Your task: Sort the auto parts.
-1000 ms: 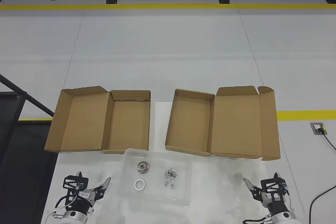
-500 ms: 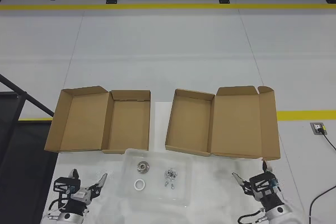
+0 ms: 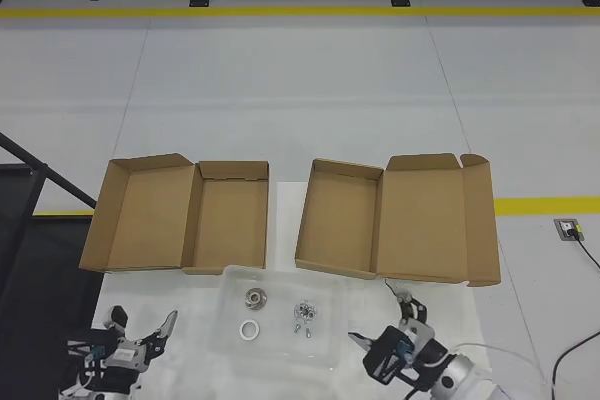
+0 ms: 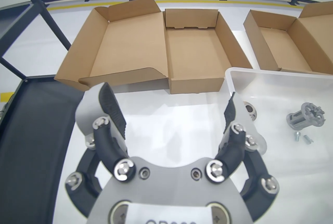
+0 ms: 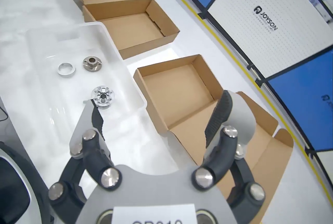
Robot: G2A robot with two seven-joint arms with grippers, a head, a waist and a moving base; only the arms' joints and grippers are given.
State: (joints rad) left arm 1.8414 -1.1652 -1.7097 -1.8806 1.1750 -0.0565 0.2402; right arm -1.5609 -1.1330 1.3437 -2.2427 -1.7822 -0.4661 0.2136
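- Both grippers sit in new spots: our right gripper point(image 3: 377, 317) has slid from the table's edge to just beside the clear tray point(image 3: 230, 272), and our left gripper point(image 3: 143, 318) has pulled back a little.
- We see the auto parts point(image 3: 303, 314) in the tray, between the grippers, with a ring point(image 3: 249, 329) and a hub point(image 3: 253, 297).
- Each gripper is spread wide and holds nothing.

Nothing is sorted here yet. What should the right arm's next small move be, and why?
Probably ease the right gripper over the rim of the clear plastic tray, toward the round spoked metal part, then lower. Its fingers are open and empty, that part lies just beyond one of them, and the brown cardboard box nearest it holds nothing.
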